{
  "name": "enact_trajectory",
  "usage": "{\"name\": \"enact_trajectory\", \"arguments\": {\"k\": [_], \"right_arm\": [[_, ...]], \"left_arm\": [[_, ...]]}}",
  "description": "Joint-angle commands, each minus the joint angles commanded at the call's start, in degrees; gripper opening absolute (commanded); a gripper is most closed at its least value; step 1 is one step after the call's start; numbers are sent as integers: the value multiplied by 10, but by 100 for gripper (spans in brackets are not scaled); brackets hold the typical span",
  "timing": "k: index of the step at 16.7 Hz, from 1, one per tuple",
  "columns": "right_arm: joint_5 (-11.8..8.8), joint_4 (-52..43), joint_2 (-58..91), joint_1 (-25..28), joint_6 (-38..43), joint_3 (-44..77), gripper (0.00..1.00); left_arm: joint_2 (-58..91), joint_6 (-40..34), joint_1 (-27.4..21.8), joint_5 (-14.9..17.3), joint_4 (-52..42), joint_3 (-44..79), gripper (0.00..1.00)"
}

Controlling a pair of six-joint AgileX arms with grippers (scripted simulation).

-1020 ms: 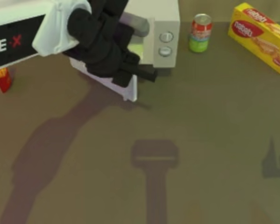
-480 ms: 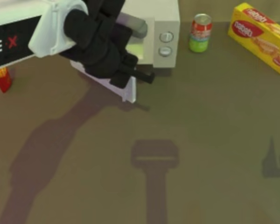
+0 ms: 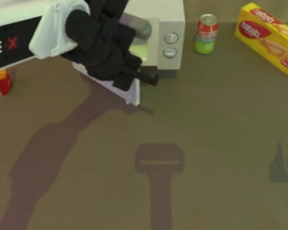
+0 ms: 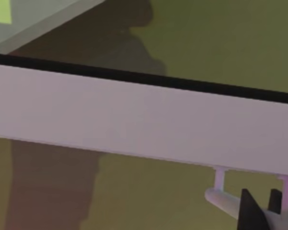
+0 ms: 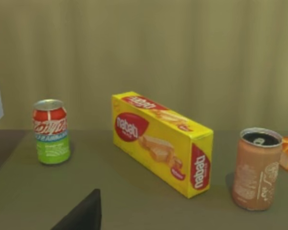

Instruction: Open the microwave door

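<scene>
Nothing much has shifted in the last half second; a second ago the left gripper [image 3: 151,78] sat slightly further right. It hangs at the free edge of the microwave door [image 3: 132,94], black fingers [image 4: 253,213] on either side of the pale handle [image 4: 225,203], apparently clamped on it. That door stands roughly half open, its long edge running away from the microwave [image 3: 161,28] toward the table's front. Next comes more outward swing. The right gripper is parked, whether open or closed I cannot tell.

A dull olive-brown table [image 3: 221,143] fills the top view, crossed by long dark shadows at lower left and centre. Behind it, in the right wrist view, hangs what looks like a pleated tan curtain [image 5: 182,48].
</scene>
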Motion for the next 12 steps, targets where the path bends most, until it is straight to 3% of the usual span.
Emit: {"name": "enact_trajectory", "arguments": {"k": [12], "right_arm": [[0,0,0,0,0,0,100]], "left_arm": [[-3,6,-1,8,1,-6,0]]}}
